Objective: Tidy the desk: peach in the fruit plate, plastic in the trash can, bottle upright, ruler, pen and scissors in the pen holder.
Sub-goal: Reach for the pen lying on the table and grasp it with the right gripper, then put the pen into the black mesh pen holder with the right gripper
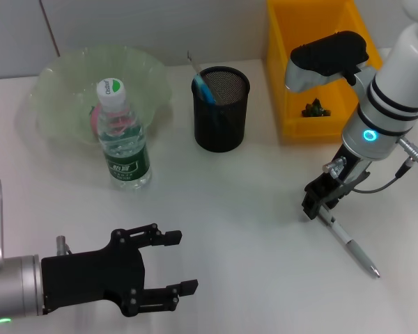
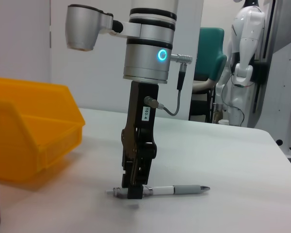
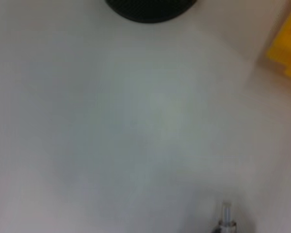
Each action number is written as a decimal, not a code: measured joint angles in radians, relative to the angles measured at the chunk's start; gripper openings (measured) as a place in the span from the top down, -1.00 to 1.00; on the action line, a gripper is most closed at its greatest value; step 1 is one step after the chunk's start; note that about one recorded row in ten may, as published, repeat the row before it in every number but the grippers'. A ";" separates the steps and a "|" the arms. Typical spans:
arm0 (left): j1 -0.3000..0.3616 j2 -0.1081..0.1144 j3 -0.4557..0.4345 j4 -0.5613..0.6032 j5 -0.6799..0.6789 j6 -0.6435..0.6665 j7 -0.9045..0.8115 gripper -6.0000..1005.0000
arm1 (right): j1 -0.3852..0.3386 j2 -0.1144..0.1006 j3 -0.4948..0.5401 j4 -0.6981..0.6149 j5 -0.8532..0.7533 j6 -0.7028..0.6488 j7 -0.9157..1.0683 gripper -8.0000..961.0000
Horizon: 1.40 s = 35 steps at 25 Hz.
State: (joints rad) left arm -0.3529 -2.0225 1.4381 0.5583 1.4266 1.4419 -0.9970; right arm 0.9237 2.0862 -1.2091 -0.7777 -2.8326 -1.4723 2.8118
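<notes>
Writing is scarce: the bottle carries a green label whose print is too small to read, its white cap bears a green mark, and a small tag on the right gripper in the left wrist view reads something like "103-4". The bottle stands upright at the fruit plate's five o'clock edge. The right arm reaches straight down to the table, its fingers part open around the top end of the pen, which lies flat, pointing toward four o'clock. The mesh pen holder sits at ten o'clock from that gripper, blue-handled things inside. The yellow bin lies at twelve. The left gripper hovers at the near left, fingers spread wide, holding nothing.
</notes>
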 joint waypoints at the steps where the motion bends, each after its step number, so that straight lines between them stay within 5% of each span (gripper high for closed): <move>1: 0.000 0.000 0.000 0.000 0.000 0.000 0.000 -0.56 | 0.000 0.000 0.000 0.000 0.000 0.000 0.000 0.13; 35: -0.003 0.007 0.002 0.000 0.000 0.002 0.000 -0.56 | -0.032 -0.004 0.000 -0.066 -0.002 -0.013 -0.004 0.71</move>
State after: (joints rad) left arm -0.3554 -2.0155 1.4403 0.5584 1.4265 1.4440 -0.9970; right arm 0.8913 2.0818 -1.2087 -0.8441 -2.8347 -1.4854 2.8082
